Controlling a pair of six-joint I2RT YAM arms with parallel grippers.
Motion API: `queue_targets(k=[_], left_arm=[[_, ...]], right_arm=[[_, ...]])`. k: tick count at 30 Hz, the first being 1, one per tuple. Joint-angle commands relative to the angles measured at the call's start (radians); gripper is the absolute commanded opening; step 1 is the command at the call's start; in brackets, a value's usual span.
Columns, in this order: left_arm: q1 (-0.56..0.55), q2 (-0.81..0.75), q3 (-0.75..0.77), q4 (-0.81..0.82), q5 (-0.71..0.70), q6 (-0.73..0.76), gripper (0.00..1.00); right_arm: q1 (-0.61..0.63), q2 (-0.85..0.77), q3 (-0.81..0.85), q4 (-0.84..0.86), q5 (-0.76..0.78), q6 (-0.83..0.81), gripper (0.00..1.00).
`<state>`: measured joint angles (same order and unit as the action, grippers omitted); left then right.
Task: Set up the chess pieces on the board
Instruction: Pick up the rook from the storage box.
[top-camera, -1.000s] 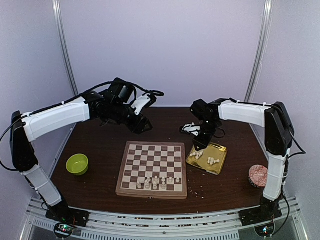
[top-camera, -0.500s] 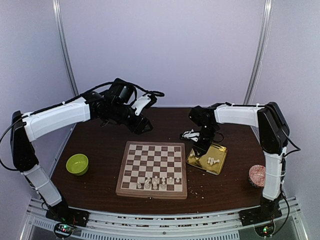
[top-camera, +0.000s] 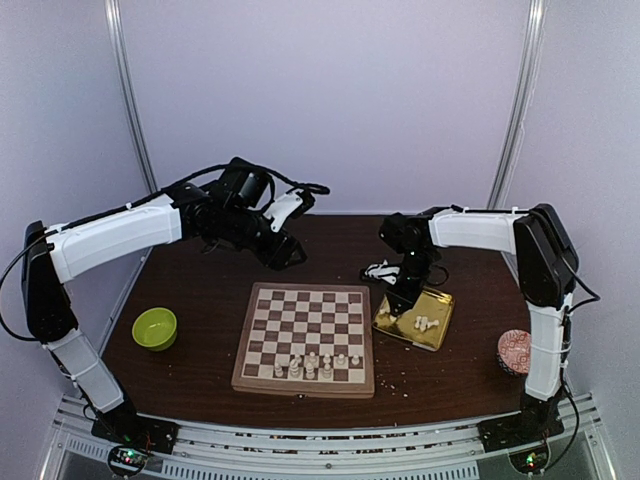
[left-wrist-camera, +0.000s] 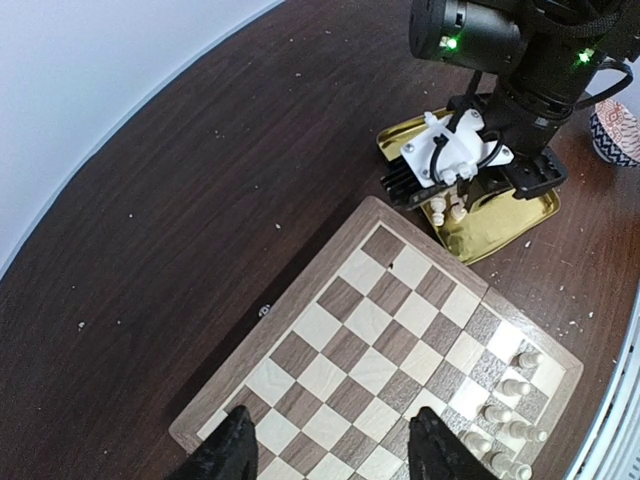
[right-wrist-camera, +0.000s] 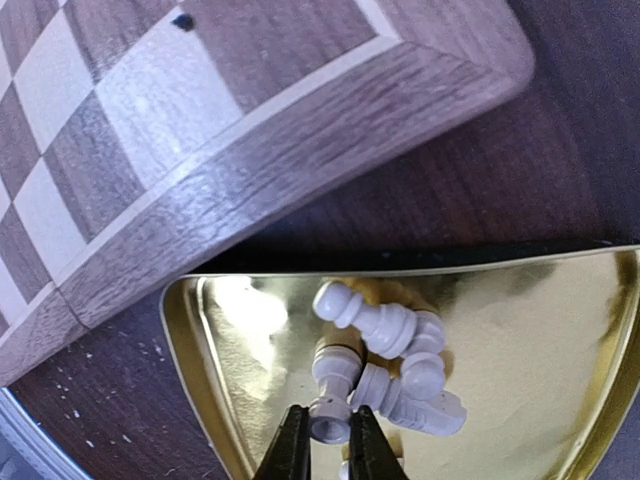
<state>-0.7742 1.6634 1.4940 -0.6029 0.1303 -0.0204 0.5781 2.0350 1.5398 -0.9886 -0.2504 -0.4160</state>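
- The left black two-finger gripper (left-wrist-camera: 335, 452) hangs beyond the board's far edge, jaws apart and empty.
- The square wooden chessboard with brown checkered squares (top-camera: 300, 305) lies centre. A few cream-white chess pieces (top-camera: 315, 363) stand along its near rows.
- The right black two-finger gripper (right-wrist-camera: 328, 440), on the nearer arm, is pinched on the base of one tiny cream piece (right-wrist-camera: 335, 385). Its long axis seems to point away from the fingers, boardward.
- That piece lies heaped with others in the shiny gold square tray (right-wrist-camera: 520, 330), just right of the board.
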Motion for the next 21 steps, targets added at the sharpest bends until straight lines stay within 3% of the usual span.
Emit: queue_targets(k=[1,8,21], left_arm=[[0.000,0.015,0.017,0.015,0.016,0.011,0.53],[0.000,0.022,0.020,0.013,0.030,0.011,0.53],[0.000,0.030,0.023,0.011,0.038,0.009,0.53]], right_arm=[[0.002,-0.041,-0.014,-0.084,-0.186,-0.051,0.03],[-0.003,-0.044,-0.022,-0.192,-0.438,-0.160,0.03],[-0.007,-0.020,-0.007,-0.213,-0.481,-0.171,0.04]])
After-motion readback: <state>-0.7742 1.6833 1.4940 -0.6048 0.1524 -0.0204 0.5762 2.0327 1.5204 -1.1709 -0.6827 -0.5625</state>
